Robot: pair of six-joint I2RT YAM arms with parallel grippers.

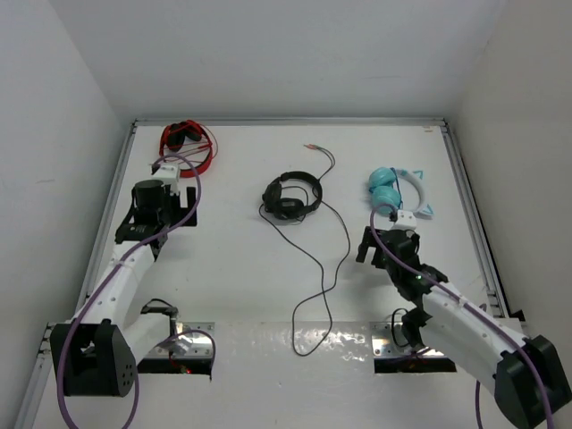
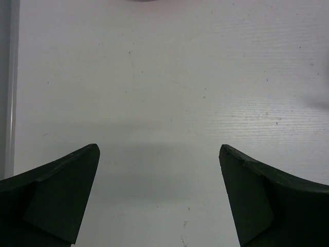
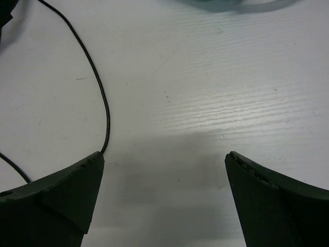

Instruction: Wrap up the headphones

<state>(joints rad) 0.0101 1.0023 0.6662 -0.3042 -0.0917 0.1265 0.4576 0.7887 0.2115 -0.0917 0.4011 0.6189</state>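
The black headphones (image 1: 290, 197) lie flat on the white table (image 1: 241, 268) at centre back. Their thin dark cable (image 1: 337, 257) trails toward the near edge and loops back at the front. My left gripper (image 1: 158, 221) hovers over the table well left of them, open and empty; in the left wrist view its gripper (image 2: 159, 149) frames only bare table. My right gripper (image 1: 381, 247) stands open to the right of the cable. In the right wrist view the cable (image 3: 104, 98) runs down to the left fingertip (image 3: 87, 170) of that gripper (image 3: 164, 157), with nothing between the fingers.
Red headphones (image 1: 188, 143) lie at the back left, just beyond the left gripper. Light blue cat-ear headphones (image 1: 398, 189) sit at the back right, just beyond the right gripper. White walls and metal rails (image 1: 469, 206) enclose the table.
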